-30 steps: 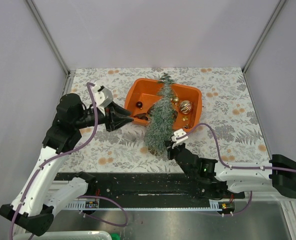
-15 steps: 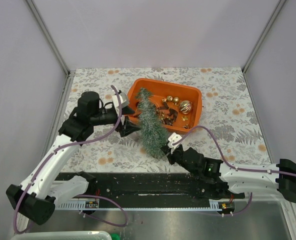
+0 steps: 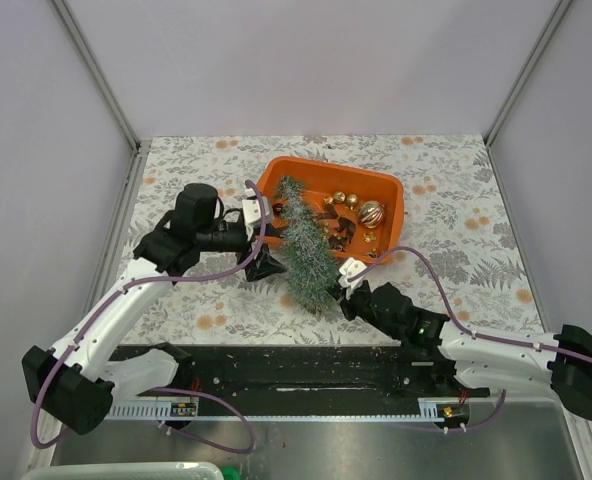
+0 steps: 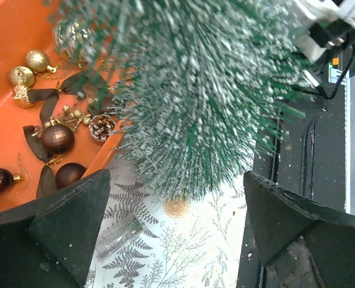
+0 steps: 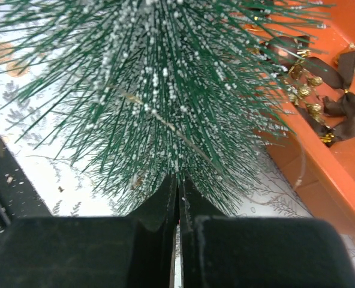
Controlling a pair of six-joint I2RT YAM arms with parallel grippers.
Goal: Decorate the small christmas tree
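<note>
The small christmas tree (image 3: 306, 250) is frosted blue-green and leans with its tip over the orange tray's left rim (image 3: 266, 185), its wide base toward the near edge. My right gripper (image 3: 336, 292) is shut on needles at the tree's base; in the right wrist view the black fingers (image 5: 177, 180) meet inside the bristles (image 5: 165, 78). My left gripper (image 3: 261, 262) stands wide open just left of the tree. In the left wrist view the tree's lower part (image 4: 207, 90) hangs above the gap between the two fingertips (image 4: 174, 180), touching neither.
The orange tray (image 4: 3, 36) holds gold baubles (image 3: 370, 212), dark red baubles (image 4: 57, 138), a pine cone (image 4: 101, 127) and dark ribbons. A small clear plastic piece (image 4: 117, 235) lies on the floral cloth below the tree. The black rail runs along the near edge (image 3: 306, 365).
The tree has swung from lying across the tray's middle to leaning at its left rim, carried by the right gripper. My left gripper has moved right to the tree and opened wide.
</note>
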